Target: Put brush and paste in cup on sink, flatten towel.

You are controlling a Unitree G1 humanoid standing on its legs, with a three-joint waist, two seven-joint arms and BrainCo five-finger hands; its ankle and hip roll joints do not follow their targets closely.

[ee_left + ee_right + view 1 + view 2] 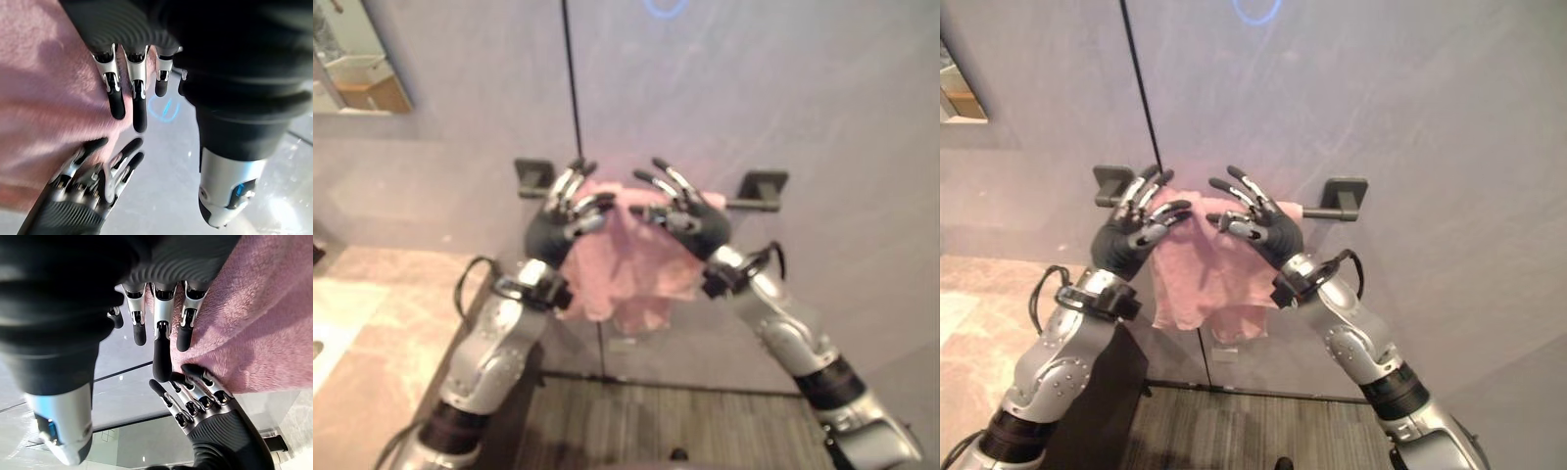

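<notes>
A pink towel [626, 264] hangs bunched and crumpled over a dark rail on the wall, between its two brackets [533, 176] [764, 186]. Both hands are raised in front of the towel's top edge. My left hand [563, 211] is at the towel's left upper corner and my right hand [680, 211] at its right upper part. Both have straight, spread fingers and are open. In the left wrist view my fingers [117, 93] lie against the towel [44, 98]. In the right wrist view my fingers [161, 333] reach the towel's [259, 323] edge, with the other hand [215, 421] close by.
A mirror [352, 59] hangs at the upper left. A marble counter [362, 333] lies at the left, with a dark cabinet side [524, 392] below it. A black vertical seam [570, 78] runs down the grey wall. Wood-grain floor [666, 421] is below the towel.
</notes>
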